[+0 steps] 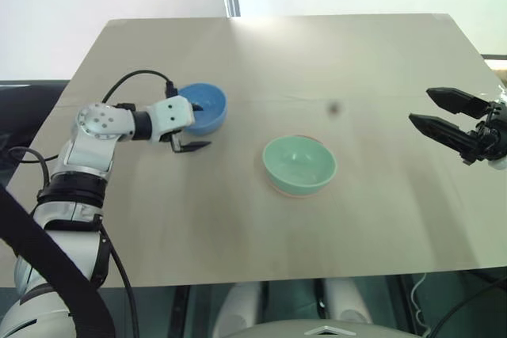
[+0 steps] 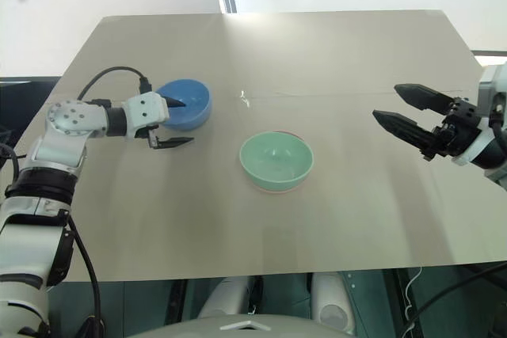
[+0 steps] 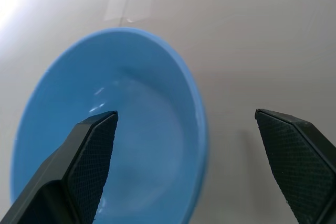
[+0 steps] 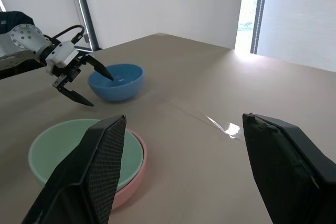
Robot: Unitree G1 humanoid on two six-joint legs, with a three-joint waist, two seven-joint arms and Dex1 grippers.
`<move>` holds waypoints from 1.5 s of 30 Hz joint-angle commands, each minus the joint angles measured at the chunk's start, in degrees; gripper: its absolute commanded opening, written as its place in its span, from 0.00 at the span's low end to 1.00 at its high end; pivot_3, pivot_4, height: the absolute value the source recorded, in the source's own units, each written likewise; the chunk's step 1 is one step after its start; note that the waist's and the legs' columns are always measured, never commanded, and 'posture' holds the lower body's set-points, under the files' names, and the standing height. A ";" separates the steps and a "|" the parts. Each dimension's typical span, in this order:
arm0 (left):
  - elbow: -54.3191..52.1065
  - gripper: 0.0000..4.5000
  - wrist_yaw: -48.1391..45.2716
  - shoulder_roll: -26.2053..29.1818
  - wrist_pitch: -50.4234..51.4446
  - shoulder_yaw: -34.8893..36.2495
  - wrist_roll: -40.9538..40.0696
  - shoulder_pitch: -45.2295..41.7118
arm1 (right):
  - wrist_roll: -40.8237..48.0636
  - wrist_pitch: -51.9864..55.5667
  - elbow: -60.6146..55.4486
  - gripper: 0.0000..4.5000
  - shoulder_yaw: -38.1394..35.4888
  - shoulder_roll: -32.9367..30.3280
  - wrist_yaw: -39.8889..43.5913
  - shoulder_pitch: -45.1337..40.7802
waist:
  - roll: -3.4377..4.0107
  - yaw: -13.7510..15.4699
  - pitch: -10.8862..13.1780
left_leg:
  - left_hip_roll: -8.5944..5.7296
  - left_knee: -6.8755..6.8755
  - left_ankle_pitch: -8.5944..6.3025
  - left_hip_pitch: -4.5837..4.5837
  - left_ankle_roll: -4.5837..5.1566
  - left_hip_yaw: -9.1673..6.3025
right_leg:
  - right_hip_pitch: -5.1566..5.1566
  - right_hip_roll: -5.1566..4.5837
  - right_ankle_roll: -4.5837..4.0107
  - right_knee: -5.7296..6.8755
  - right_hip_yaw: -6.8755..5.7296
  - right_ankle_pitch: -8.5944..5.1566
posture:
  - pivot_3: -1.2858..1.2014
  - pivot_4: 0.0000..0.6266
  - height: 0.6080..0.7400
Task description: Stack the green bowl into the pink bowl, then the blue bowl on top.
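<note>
The left tool [image 1: 192,126] is released, its 2 fingers straddling the near wall of the blue bowl [image 1: 204,108], 1 inside and 1 outside; this placement suits a rim pinch. The right tool [image 2: 405,109] is released and empty, held well apart above the surface [image 1: 380,195]. The green bowl [image 1: 299,163] sits nested in the pink bowl [image 4: 134,174] mid-surface, so stacking the blue bowl remains.

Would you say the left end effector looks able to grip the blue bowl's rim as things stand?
Probably yes. The left end effector is open, with one finger over the blue bowl and the other outside its wall, so the rim sits between them with nothing in the way.
</note>
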 commanded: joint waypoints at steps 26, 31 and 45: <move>-2.99 0.01 -3.88 -1.52 -4.85 2.62 -5.14 -3.02 | 0.48 -2.90 0.00 0.86 -1.53 -1.79 0.40 -0.57 | 0.00 0.02 0.00 | 0.01 0.00 0.00 0.00 0.00 -0.01 | 0.00 0.00 0.00 0.00 0.00 0.00 | 0.52 0.24 1.00; -10.77 0.01 -7.67 -3.74 -3.92 2.93 -11.34 -3.37 | 0.51 -3.47 -0.40 0.86 -2.22 -1.64 1.13 0.82 | -0.02 0.22 0.01 | 0.00 0.07 0.00 -0.08 0.00 -0.09 | 0.00 -0.04 0.00 -0.03 -0.07 0.00 | 0.52 0.24 1.00; -40.83 0.01 -15.45 -5.89 13.09 0.44 -28.03 2.54 | -0.34 -4.91 -0.92 0.86 -2.55 -2.13 1.51 3.16 | 0.00 -0.08 0.00 | 0.09 0.05 0.00 0.03 0.00 0.04 | 0.04 0.03 0.00 0.00 0.05 0.00 | 0.52 0.24 1.00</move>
